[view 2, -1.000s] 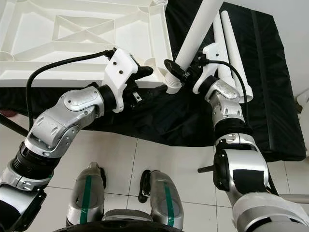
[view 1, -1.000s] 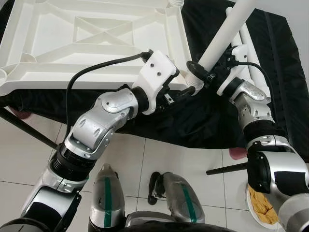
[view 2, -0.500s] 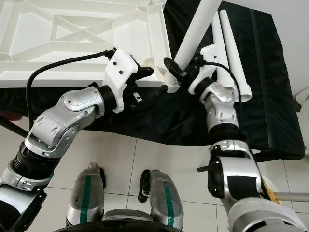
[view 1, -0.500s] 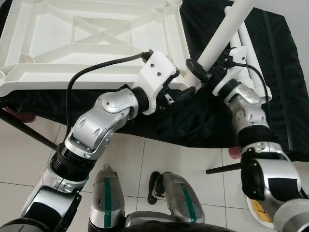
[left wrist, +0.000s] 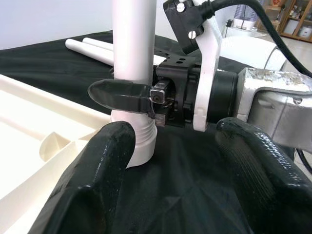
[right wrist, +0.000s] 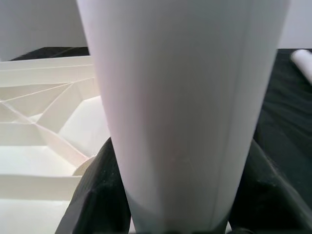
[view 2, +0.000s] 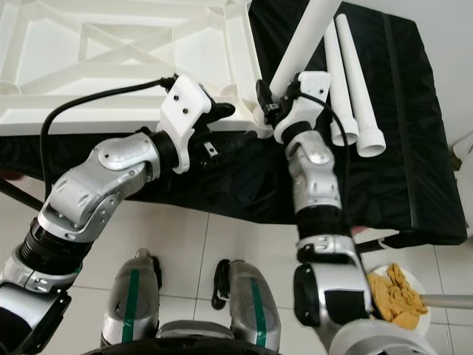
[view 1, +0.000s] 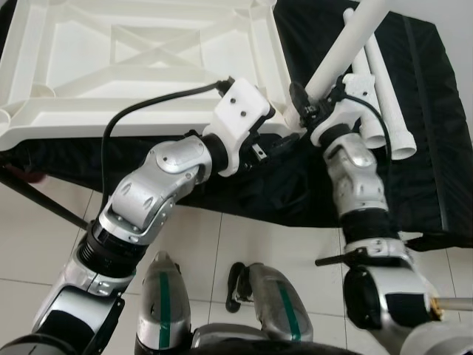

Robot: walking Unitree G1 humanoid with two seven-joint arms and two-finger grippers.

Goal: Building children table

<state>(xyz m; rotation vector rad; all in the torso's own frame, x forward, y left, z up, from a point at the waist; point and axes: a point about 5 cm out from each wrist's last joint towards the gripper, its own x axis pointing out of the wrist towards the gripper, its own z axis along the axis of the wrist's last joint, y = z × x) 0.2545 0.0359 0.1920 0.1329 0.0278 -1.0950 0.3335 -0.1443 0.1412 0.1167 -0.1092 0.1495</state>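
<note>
Item 1: tabletop (view 1: 133,66), white plastic, lying underside up on a black cloth (view 1: 421,111); cross-ribbed underside exposed, with round corner sockets visible at its left edge and far right corner. No leg appears fully seated in any socket that shows.

Item 2: table leg (view 1: 347,48), white tapered tube, held by the right gripper (left wrist: 127,92) just above its threaded, flanged foot. Both black fingers are closed around the tube; one finger (left wrist: 122,95) wraps across its front in the left wrist view. Long axis: steeply tilted, foot end down and toward the tabletop's near right corner, narrow end rising up and away to the right. The foot is at that corner, its threads still partly showing; whether it touches or rests on anything there cannot be told.

Item 3: 2 spare legs (view 2: 353,81), lying side by side on the cloth to the right of the held leg, long axes running away from the robot, wide ends nearest.

Item 4: left gripper (left wrist: 180,161), fingers spread apart and holding nothing, poised near the foot of the held leg.

Status, as judged: early stage. 1 leg in hand and not yet fully seated; at least 2 more to fit afterwards.
</note>
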